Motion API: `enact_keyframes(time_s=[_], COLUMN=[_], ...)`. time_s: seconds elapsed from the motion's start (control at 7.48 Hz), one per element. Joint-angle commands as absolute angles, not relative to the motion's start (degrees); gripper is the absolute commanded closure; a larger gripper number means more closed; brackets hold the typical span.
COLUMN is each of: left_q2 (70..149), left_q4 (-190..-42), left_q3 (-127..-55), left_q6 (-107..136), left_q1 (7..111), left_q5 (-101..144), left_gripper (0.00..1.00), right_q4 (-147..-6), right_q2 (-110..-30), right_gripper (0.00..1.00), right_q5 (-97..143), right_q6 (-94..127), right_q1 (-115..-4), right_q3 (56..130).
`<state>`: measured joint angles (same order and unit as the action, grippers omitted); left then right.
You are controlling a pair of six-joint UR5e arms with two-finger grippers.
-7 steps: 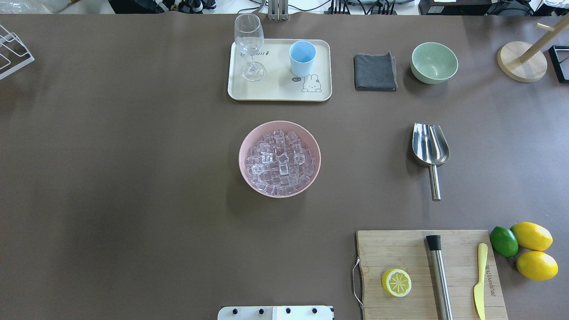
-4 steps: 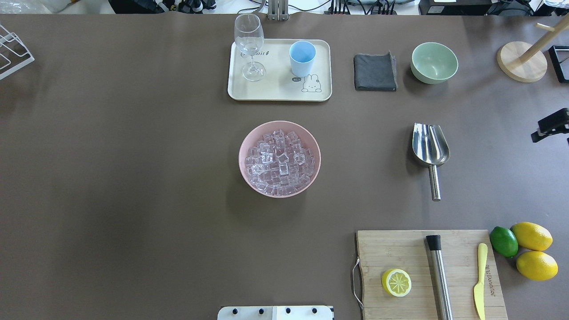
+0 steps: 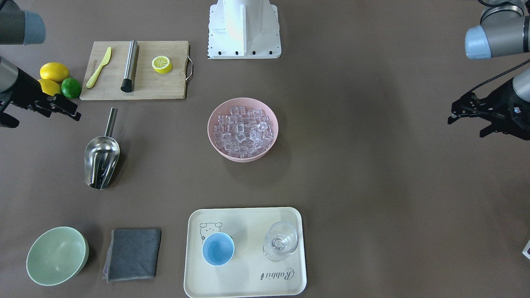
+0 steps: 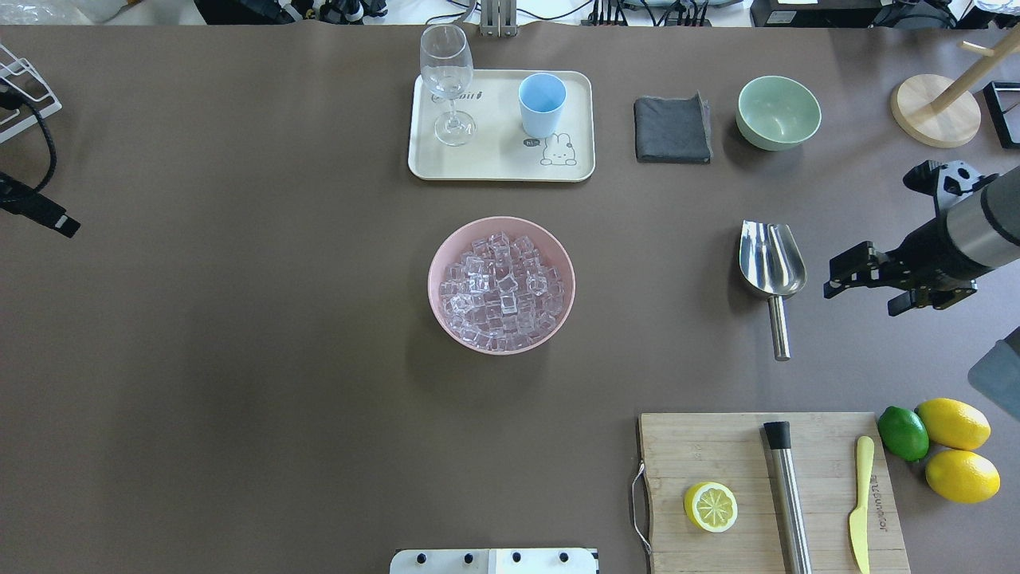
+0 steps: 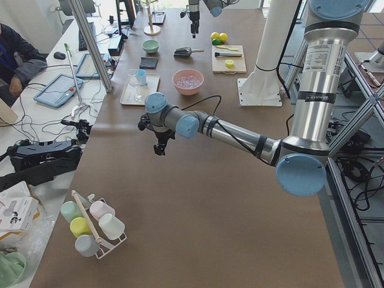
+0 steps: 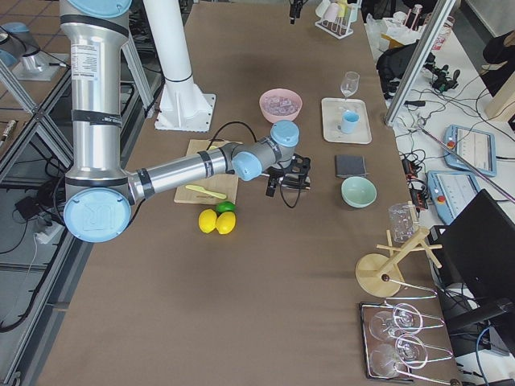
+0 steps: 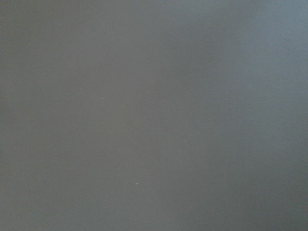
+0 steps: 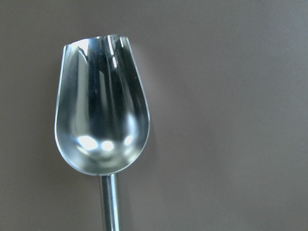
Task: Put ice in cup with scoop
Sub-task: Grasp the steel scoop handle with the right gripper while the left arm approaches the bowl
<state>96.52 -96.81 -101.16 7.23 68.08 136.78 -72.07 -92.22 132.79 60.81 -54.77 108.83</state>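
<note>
The steel scoop (image 4: 771,263) lies on the table right of centre, trough toward the far side, handle toward me. It fills the right wrist view (image 8: 101,125). My right gripper (image 4: 861,296) hovers just right of the scoop, open and empty. The ice (image 4: 502,287) fills a pink bowl (image 4: 434,263) at the table's centre. The light-blue cup (image 4: 542,104) stands upright on a cream tray (image 4: 494,163) at the far side. My left gripper (image 3: 466,128) is open and empty near the table's left edge. Its wrist view shows only bare table.
A stemmed glass (image 4: 448,80) stands on the tray beside the cup. A grey cloth (image 4: 673,129) and a pale-green bowl (image 4: 778,112) lie far right. A cutting board (image 4: 765,486) holds a lemon half, a steel cylinder and a yellow knife. Lemons and a lime (image 4: 903,433) sit beside it.
My right arm has come in from the right edge and moved left toward the scoop. Part of my left gripper has appeared at the left edge. The objects have not moved.
</note>
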Motion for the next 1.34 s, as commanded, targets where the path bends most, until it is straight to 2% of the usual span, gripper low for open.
enact_keyframes(time_s=[0.0,0.27,0.53,0.8,1.07,1.2], left_q2=[97.0,96.9,96.2,96.7,97.3,99.6], left_q4=[-99.4,-103.4,-117.2,-130.6,-139.0,-141.8], left_q3=[-105.5,-106.5,-104.0,-103.5,-102.8,-100.7], left_q6=[7.2,7.1,7.3,7.5,7.5,7.4], left_q1=[62.9,60.4,54.0,45.6,38.0,36.5], left_q5=[137.4,136.9,134.6,121.4,115.0,115.0], left_gripper=[0.03,0.03,0.03,0.03,0.03,0.03], right_q4=[-71.2,-72.2,-72.1,-72.1,-72.1,-72.2], right_q2=[-91.3,-88.6,-86.1,-86.0,-85.2,-85.2], right_gripper=[0.0,0.0,0.0,0.01,0.14,0.31], right_q5=[126.1,123.9,122.9,122.3,122.3,122.5], right_q6=[64.4,64.3,64.3,63.8,63.8,64.2], right_q1=[-45.9,-43.1,-42.0,-41.8,-41.5,-41.3], right_q3=[110.2,107.9,105.0,103.5,102.2,102.1])
